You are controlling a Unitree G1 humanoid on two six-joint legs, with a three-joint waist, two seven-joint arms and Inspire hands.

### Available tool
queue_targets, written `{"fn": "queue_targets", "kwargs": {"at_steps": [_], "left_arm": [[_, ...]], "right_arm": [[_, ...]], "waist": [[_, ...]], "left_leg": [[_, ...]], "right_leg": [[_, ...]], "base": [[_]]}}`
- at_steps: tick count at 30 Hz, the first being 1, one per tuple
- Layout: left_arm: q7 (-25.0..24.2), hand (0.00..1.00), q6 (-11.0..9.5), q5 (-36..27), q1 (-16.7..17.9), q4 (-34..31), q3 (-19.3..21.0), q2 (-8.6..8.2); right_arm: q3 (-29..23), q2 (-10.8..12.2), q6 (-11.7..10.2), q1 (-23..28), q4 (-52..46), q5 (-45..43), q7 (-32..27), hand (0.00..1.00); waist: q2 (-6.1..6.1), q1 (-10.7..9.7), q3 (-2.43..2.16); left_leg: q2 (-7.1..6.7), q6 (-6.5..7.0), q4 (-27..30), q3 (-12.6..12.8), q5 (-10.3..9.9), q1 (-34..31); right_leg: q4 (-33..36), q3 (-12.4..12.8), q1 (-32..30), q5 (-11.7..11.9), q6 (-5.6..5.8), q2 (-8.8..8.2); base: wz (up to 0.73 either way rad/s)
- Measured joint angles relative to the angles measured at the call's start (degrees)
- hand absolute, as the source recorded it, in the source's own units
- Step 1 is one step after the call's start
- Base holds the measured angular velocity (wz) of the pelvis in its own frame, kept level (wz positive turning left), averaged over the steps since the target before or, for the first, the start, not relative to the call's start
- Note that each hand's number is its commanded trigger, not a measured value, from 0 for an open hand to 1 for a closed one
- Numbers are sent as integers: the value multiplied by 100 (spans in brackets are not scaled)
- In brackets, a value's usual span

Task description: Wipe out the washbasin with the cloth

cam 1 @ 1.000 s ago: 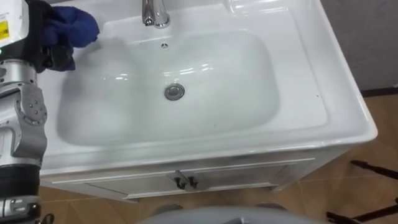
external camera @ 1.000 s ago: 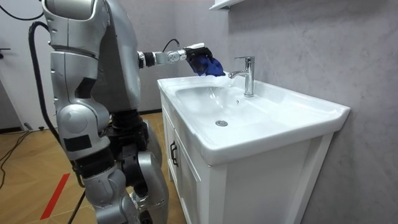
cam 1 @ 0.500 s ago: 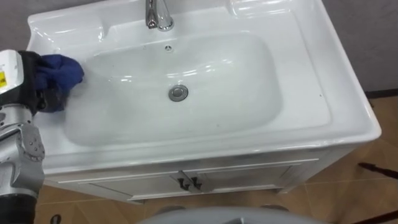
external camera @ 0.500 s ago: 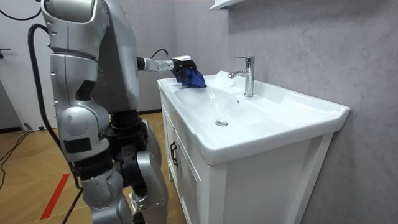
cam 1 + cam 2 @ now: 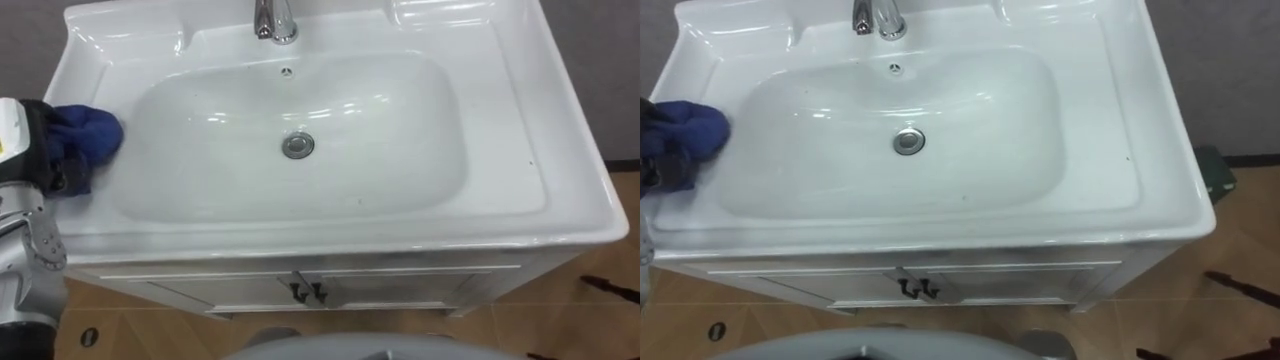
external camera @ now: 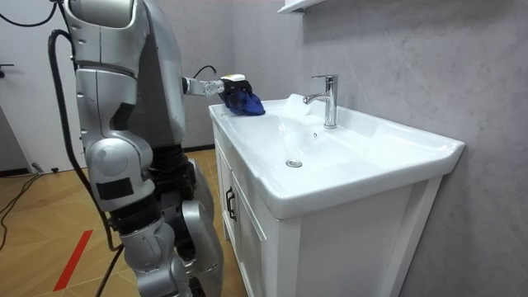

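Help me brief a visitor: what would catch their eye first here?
The bright blue cloth, clutched in the robot's left hand on the left rim of the white basin. Next, the chrome faucet at the back edge and the metal drain in the middle of the bowl.

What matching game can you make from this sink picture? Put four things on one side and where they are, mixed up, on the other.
Things:
1. blue cloth
2. tap
3. drain
4. door handles

Places:
A. at the bottom of the basin bowl
B. on the cupboard doors under the basin
C. at the basin's left rim, in the robot's left hand
D. middle of the back rim

Pairs: 1-C, 2-D, 3-A, 4-B
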Motion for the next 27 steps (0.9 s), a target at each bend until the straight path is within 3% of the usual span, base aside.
{"fn": "queue_targets", "kwargs": {"at_steps": [6,8,9,12,18,27], "left_arm": [[-4,100,92,-4,87,3,83,0],[-16,50,98,-4,89,27,83,-2],[-19,0,111,-7,89,35,83,-23],[-31,0,132,-16,92,135,82,-102],[-56,0,178,-261,89,353,82,-104],[-60,0,173,-508,90,351,82,-184]], "right_arm": [[3,-1,22,25,-2,5,12,0],[4,-1,59,19,2,4,17,0],[6,-1,71,14,10,11,16,0],[8,-1,125,-16,9,74,1,0],[16,-4,236,-146,10,235,0,0],[10,-10,230,-207,32,240,21,0]], "waist": [[4,1,1],[1,-2,3],[-22,-5,13],[-61,-12,34],[-78,-23,9],[-87,-56,-9]], "left_leg": [[-4,1,-7,-3,0,-4],[-10,4,-14,-11,3,-3],[-21,15,-28,-15,10,-3],[-52,32,-44,-17,22,-3],[-58,33,-44,-52,22,-7],[-66,44,-55,-69,33,-8]], "right_leg": [[-3,-11,1,-2,3,-4],[0,-14,2,-2,4,-8],[0,-23,2,-4,8,-17],[3,-60,8,-12,23,-58],[-16,-133,46,-10,27,-71],[-17,-157,58,-11,27,-78]], "base": [[0],[0],[4],[4],[4],[0]]}}
